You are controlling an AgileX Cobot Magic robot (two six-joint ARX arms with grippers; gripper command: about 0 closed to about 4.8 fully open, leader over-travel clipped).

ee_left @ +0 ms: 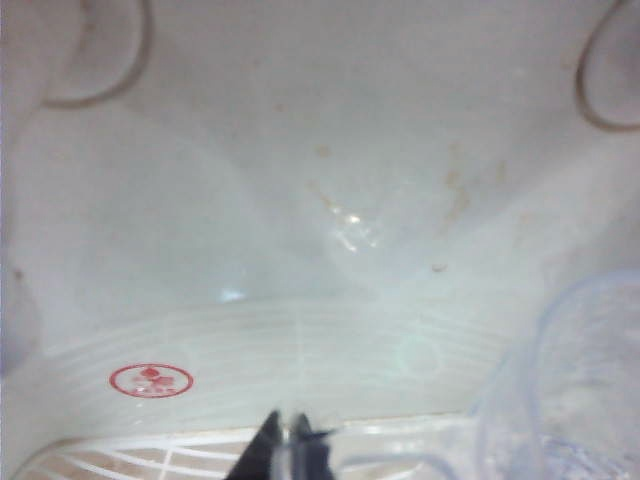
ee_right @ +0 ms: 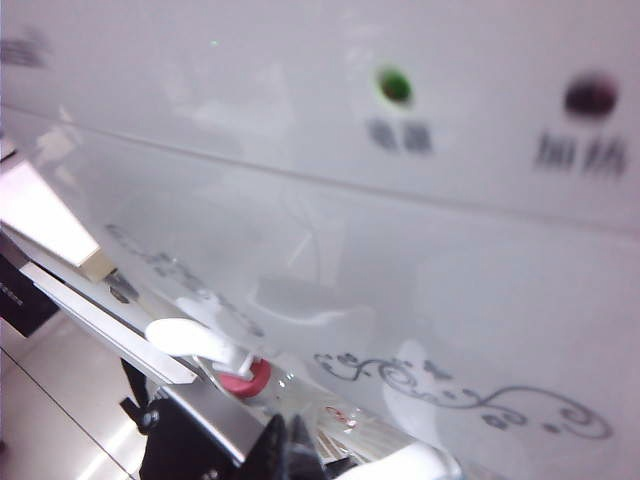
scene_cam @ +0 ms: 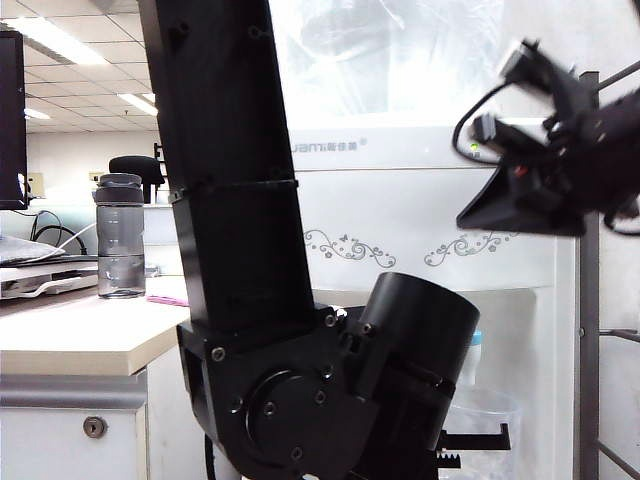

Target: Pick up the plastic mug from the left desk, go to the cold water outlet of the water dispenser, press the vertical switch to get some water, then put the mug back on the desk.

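Clear plastic mug (ee_left: pixel 570 390) pinched by left fingers (ee_left: pixel 290 440) in dispenser (scene_cam: pixel 420 215) recess; right fingers (ee_right: pixel 285 440) pressed together, high up.

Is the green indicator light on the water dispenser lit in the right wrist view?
Yes, the green indicator light glows on the water dispenser panel.

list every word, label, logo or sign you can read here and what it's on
"uami" plus small blurred characters: grey logo on the water dispenser, partly hidden by the left arm.
Two blurred labels under its indicator lights: unreadable.
Round red stamp on the white tray: too blurred to read.
Nothing readable on the grey bottle.
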